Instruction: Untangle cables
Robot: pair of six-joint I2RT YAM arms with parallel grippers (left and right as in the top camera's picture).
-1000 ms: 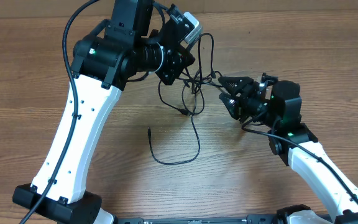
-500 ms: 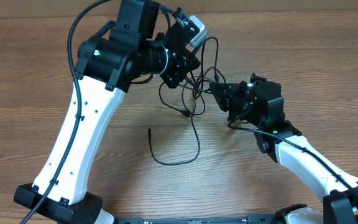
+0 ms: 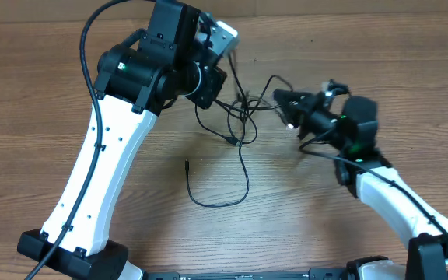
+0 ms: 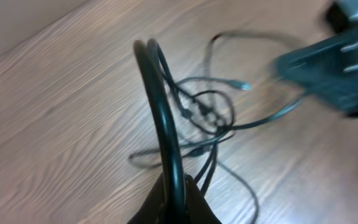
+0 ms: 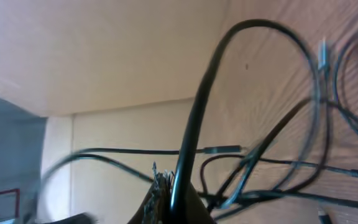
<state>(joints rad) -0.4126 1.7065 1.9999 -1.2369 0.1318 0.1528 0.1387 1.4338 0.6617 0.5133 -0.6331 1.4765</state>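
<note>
Both arms lean in over the wooden worktop (image 3: 37,117) and meet toward its far edge, about midway between the left and right edges. The cables (image 3: 239,117) lie there as a loose knot of thin black cords, partly lifted off the wood between the two hands.

The left hand (image 3: 211,87) hangs over the knot's left side. In its own wrist view the left hand (image 4: 176,199) is pressed together on a doubled black cord that rises from the fingers in a tall narrow loop. The rest of the cables (image 4: 207,115) sprawl on the wood behind the loop, and one pale plug tip (image 4: 243,86) shows among them.

The right hand (image 3: 281,96) points in from the right, at the knot's right side. Its wrist view shows the right hand (image 5: 166,196) clamped on a single cord that arcs up and over. Several cables (image 5: 260,155) cross below the arc, and a silver-tipped plug (image 5: 321,53) hangs near the top right of that view.

From the knot one tail (image 3: 243,175) runs toward the near edge and curls back in a shallow loop. It ends in a small plug (image 3: 187,163) lying free on the wood, well apart from both hands.

A green light (image 3: 117,66) glows on the left arm, and another green light (image 3: 358,148) on the right arm.
</note>
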